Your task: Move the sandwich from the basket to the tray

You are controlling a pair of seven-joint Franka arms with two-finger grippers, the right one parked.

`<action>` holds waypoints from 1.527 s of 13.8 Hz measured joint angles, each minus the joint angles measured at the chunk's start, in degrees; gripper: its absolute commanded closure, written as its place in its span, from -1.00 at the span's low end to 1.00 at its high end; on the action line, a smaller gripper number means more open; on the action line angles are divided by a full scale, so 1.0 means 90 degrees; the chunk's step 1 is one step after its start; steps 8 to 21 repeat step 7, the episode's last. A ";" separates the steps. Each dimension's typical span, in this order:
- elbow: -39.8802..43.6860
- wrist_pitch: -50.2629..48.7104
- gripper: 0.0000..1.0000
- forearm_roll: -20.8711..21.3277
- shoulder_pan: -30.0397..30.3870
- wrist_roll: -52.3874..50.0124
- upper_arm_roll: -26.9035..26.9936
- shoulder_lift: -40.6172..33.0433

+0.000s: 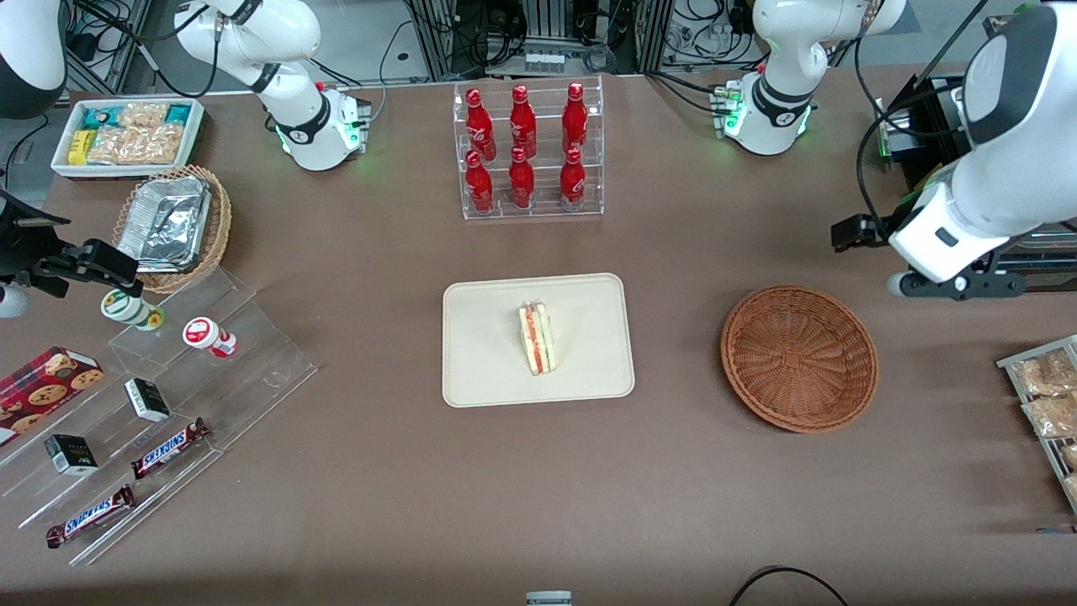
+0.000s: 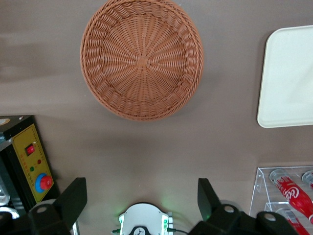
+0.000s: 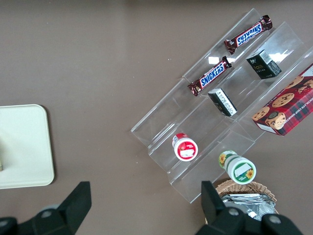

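The small triangular sandwich of pale bread, with red, orange and green filling showing on its cut edge, lies near the middle of the flat rectangular cream-beige tray with rounded corners. The tray sits on the brown tabletop, nearer to the front camera than the clear acrylic rack of red cola bottles. The round, shallow, reddish-brown woven wicker basket stands beside the tray toward the working arm's end of the tabletop, apart from it, with nothing in it. The left arm's gripper hangs high above the tabletop, just off the basket's rim on the side farther from the front camera, and its jaws are spread wide with nothing between them. The sandwich is well apart from the jaws, with the basket lying between them; in the left wrist view only one end of the tray shows.
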 measured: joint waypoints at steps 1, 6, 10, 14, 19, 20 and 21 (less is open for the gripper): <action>-0.0020 -0.0047 -1.00 0.0000 0.0000 0.0000 0.0001 -0.0079; -0.0087 -0.0246 -1.00 0.0000 -0.0005 0.0000 0.0040 -0.0337; -0.0088 -0.0257 -1.00 0.0000 -0.0006 0.0001 0.0088 -0.0367; -0.0088 -0.0257 -1.00 0.0000 -0.0006 0.0001 0.0088 -0.0367; -0.0088 -0.0257 -1.00 0.0000 -0.0006 0.0001 0.0088 -0.0367; -0.0088 -0.0257 -1.00 0.0000 -0.0006 0.0001 0.0088 -0.0367; -0.0088 -0.0257 -1.00 0.0000 -0.0006 0.0001 0.0088 -0.0367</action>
